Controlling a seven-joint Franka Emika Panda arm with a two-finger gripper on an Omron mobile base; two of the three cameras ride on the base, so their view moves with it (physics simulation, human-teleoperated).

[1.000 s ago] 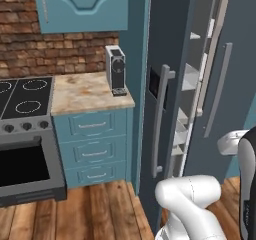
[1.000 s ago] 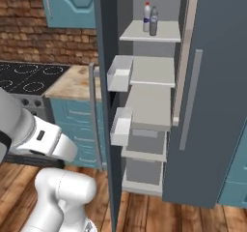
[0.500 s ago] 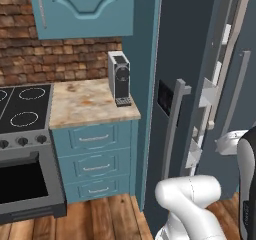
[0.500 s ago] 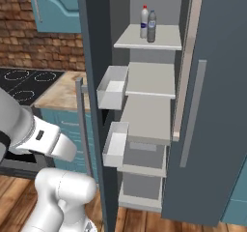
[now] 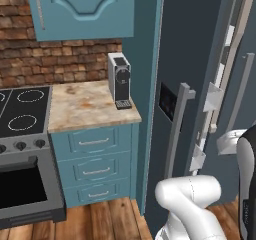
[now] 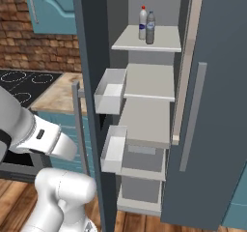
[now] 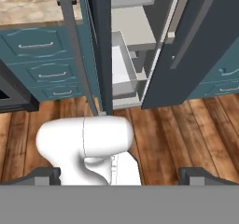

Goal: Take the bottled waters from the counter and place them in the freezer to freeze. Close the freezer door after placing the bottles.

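Both bottled waters stand side by side on the freezer's top shelf [image 6: 164, 41]: the whitish one with a red cap [image 6: 143, 23] and the grey-blue one [image 6: 150, 28]. The freezer door [image 6: 94, 57] stands partly open, with white bins [image 6: 110, 92] on its inner face. Its outer face [image 5: 192, 59] carries a bar handle [image 5: 177, 129] and a small dark display [image 5: 166, 101]. My gripper [image 7: 123, 175] is open with nothing between its fingers, and it looks down at the wooden floor in front of the door [image 7: 100, 45]. The marbled counter [image 5: 85, 106] lies left of the freezer.
A coffee machine [image 5: 120, 80] stands on the counter by the freezer. The black stove [image 5: 20, 109] is further left, with a teal wall cupboard [image 5: 85, 9] above. A second slate door [image 6: 217, 105] with a bar handle [image 6: 193, 115] stands to the right of the shelves.
Both base views have shifted and the scene has grown larger, so the base has driven closer to the freezer. The bottles have stayed on the top shelf.
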